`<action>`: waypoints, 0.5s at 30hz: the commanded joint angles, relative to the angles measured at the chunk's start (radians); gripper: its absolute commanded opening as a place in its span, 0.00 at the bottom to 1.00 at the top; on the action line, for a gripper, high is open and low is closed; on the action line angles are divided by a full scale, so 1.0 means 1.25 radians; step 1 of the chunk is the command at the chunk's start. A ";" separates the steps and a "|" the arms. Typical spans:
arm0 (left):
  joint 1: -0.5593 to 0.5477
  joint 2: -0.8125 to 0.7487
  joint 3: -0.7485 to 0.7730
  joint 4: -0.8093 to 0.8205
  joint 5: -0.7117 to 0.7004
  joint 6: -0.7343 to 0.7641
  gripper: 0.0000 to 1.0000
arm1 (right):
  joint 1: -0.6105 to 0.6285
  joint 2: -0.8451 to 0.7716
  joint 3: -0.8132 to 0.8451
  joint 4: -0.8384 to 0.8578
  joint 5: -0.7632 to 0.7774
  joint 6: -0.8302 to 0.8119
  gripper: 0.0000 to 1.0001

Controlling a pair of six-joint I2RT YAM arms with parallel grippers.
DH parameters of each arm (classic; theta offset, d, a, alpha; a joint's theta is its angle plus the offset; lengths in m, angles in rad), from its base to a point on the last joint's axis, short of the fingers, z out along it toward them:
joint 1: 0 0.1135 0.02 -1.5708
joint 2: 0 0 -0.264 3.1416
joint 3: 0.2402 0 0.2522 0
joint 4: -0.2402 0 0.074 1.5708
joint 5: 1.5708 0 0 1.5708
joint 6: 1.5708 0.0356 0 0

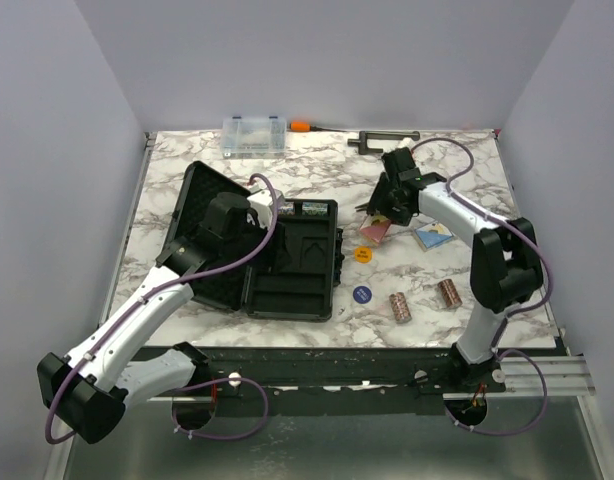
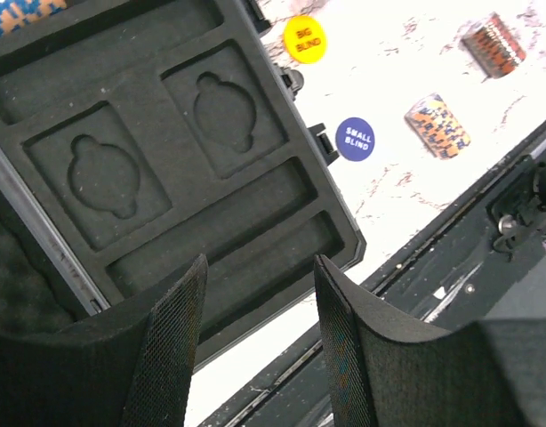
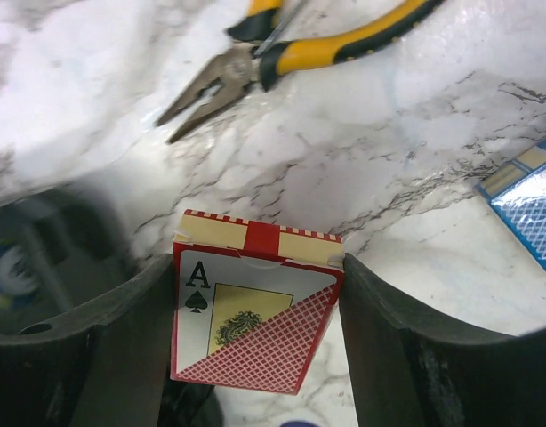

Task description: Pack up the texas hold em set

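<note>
The black foam-lined case (image 1: 287, 290) lies open left of centre, with two chip rolls in its far slot (image 1: 305, 210). My left gripper (image 1: 232, 215) hovers over it, open and empty; in the left wrist view (image 2: 260, 347) the foam recesses (image 2: 166, 178) lie below it. My right gripper (image 1: 384, 215) is shut on the red card deck (image 3: 255, 307), held just above the table right of the case. The blue deck (image 1: 432, 236) lies beside it. An orange disc (image 1: 363, 254), a blue disc (image 1: 362, 294) and two chip rolls (image 1: 400, 306) (image 1: 448, 292) lie on the marble.
Yellow-handled pliers (image 3: 291, 53) lie just beyond the right gripper. A clear organiser box (image 1: 254, 135), an orange-handled screwdriver (image 1: 312, 126) and a dark tool (image 1: 384, 138) sit along the far edge. The case lid (image 1: 202, 215) stands open on the left.
</note>
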 commanded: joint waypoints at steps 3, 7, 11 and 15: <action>-0.005 0.000 0.050 0.024 0.063 -0.003 0.51 | 0.004 -0.134 -0.012 0.043 -0.146 -0.077 0.37; -0.005 0.021 0.080 0.028 0.080 -0.024 0.51 | 0.036 -0.170 0.009 0.053 -0.239 -0.106 0.37; -0.005 0.053 0.088 0.070 0.095 -0.096 0.52 | 0.102 -0.185 0.045 0.054 -0.251 -0.118 0.37; -0.007 0.084 0.072 0.160 0.142 -0.167 0.54 | 0.140 -0.196 0.063 0.066 -0.279 -0.106 0.37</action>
